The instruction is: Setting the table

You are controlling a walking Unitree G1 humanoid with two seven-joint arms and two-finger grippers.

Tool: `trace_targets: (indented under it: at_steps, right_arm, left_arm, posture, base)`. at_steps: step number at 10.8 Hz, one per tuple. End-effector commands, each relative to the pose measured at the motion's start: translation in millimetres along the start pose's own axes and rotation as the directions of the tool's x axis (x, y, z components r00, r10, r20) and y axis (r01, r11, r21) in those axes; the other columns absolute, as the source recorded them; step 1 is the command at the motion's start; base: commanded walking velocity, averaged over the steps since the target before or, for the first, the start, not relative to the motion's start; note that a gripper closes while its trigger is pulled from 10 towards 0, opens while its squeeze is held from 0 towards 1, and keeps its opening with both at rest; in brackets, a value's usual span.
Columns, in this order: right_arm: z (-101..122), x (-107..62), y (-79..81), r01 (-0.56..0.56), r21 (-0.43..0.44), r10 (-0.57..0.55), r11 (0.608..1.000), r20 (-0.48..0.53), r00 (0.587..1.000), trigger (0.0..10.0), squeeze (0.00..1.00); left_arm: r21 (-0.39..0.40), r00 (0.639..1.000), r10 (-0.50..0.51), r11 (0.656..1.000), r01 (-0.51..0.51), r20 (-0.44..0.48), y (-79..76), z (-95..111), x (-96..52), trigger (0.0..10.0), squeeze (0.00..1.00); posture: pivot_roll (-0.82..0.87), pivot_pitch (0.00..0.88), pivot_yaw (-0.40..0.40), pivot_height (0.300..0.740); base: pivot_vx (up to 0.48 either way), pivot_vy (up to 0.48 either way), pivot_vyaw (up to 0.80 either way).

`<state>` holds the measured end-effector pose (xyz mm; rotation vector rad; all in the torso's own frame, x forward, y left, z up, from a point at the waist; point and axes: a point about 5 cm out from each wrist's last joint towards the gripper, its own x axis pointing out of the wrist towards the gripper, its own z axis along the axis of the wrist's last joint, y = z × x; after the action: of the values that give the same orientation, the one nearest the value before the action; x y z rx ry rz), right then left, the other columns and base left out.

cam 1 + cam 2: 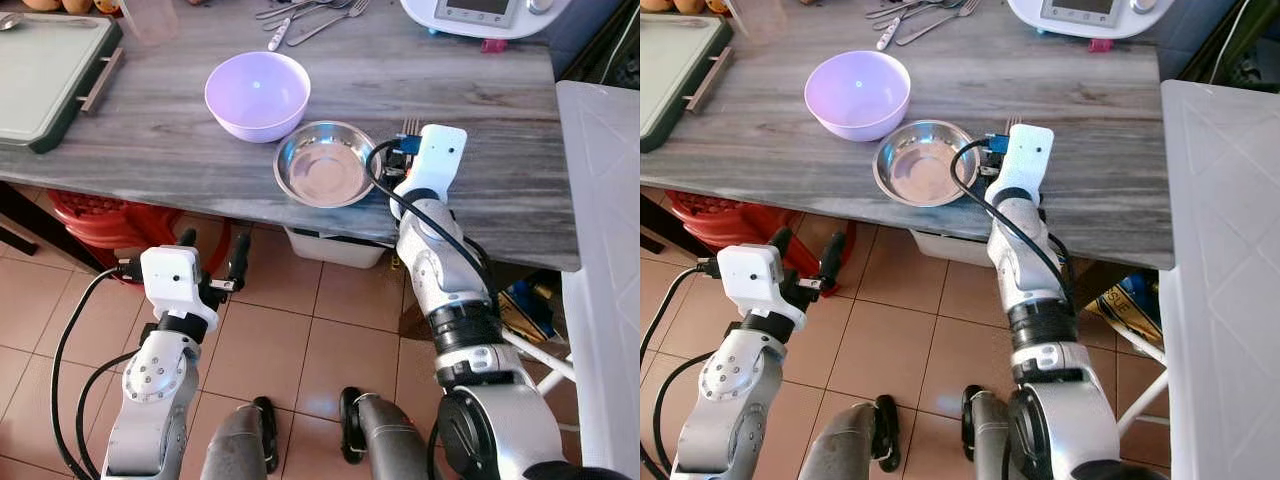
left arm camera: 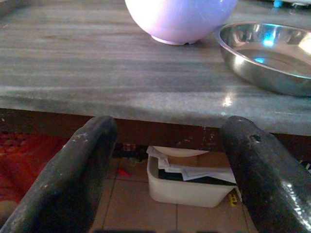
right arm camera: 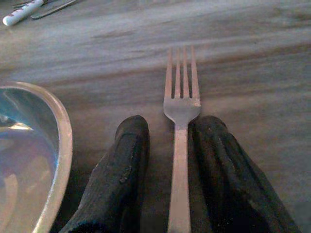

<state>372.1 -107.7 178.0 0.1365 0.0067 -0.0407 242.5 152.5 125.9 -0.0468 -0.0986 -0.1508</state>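
grey wood-grain table (image 1: 180, 150) over a tiled kitchen floor, w/ a red tub and a white bin underneath. on top: lilac bowl (image 1: 257, 94), steel dish (image 1: 325, 163) just beside it toward the near edge, loose cutlery (image 1: 310, 18) at the far edge, a dark tray (image 1: 50, 75) far left, a white appliance (image 1: 485, 15) far right

the fork (image 3: 180, 126) lies flat on the table just right of the steel dish, tines pointing away from the robot, handle running back toward it. right gripper (image 3: 177, 170) is down at the table over that handle: in the right wrist view one black finger sits either side of the handle, the right finger looks to be touching it, the left one w/ a narrow gap. so fingers are parted a little round the handle, not visibly clamped; looks like the fork is resting on the wood, placed or about to be let go. fork's long axis runs in line w/ the fingers, so imo the coming move is a straight pull-back along the handle w/o nudging it sideways into the dish rim, which is close on the left

left gripper (image 1: 212, 265) hangs below the table edge, well apart from everything, fingers spread wide, nothing in them. right arm is clearly the nearer one to the fork
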Motion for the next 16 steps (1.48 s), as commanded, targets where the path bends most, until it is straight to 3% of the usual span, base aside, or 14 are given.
trace_targets:
  at_steps: [1, 7, 9, 11, 12, 13, 16]
  right_arm:
    - [1, -2.1, 0.0, -0.007, -0.016, 0.007, 1.0, 0.014, 1.0, 10.0, 0.0]
    - [16, -4.5, -9.7, 0.023, -0.046, -0.017, 0.999, 0.129, 0.991, 10.0, 0.0]
    - [25, -6.5, -28.0, 0.107, -0.093, -0.089, 0.99, 0.18, 0.98, 10.0, 0.0]
    - [15, -4.9, -50.0, 0.164, -0.114, -0.157, 0.98, 0.068, 0.985, 10.0, 0.0]
    - [14, -4.7, -52.7, 0.159, -0.128, -0.152, 0.979, 0.06, 0.987, 10.0, 0.0]
    - [7, -2.2, -53.8, 0.133, -0.121, -0.135, 0.984, -0.004, 0.991, 10.0, 0.0]
    - [2, 1.0, -43.1, 0.036, -0.117, -0.043, 0.992, -0.06, 0.997, 10.0, 0.0]
  left_arm:
    - [0.006, 1.0, 0.001, 1.0, -0.001, -0.01, 0.4, -2, -2.1, 10.0, 0.0]
    - [0.007, 1.0, 0.001, 1.0, -0.001, -0.003, -0.1, -1, -0.5, 10.0, 0.0]
    - [0.007, 1.0, 0.002, 1.0, -0.002, -0.005, 0.2, -1, -1.4, 10.0, 0.0]
    - [0.007, 1.0, 0.0, 1.0, 0.0, -0.012, 0.8, -2, -3.2, 10.0, 0.0]
    - [0.007, 1.0, -0.003, 1.0, 0.003, -0.013, 0.7, -2, -3.5, 10.0, 0.0]
    - [0.009, 1.0, -0.008, 1.0, 0.008, -0.016, 0.6, -2, -3.2, 10.0, 0.0]
    - [0.013, 1.0, -0.009, 1.0, 0.009, -0.017, 0.9, -2, -3.2, 10.0, 0.0]
  posture:
    - [0.0, 0.276, 0.02, 0.74]
    - [0.0, 0.272, 0.023, 0.74]
    - [0.0, 0.274, 0.022, 0.74]
    - [0.0, 0.279, 0.027, 0.74]
    - [0.0, 0.279, 0.03, 0.74]
    - [0.0, 0.28, 0.033, 0.74]
    - [0.0, 0.278, 0.033, 0.74]
  base:
    - [0.0, 0.0, 0.0]
    - [0.0, 0.0, 0.0]
    - [0.0, 0.0, 0.0]
    - [0.0, 0.0, 0.0]
    - [0.0, 0.0, 0.0]
    - [0.0, 0.0, 0.0]
    - [0.0, 0.0, 0.0]
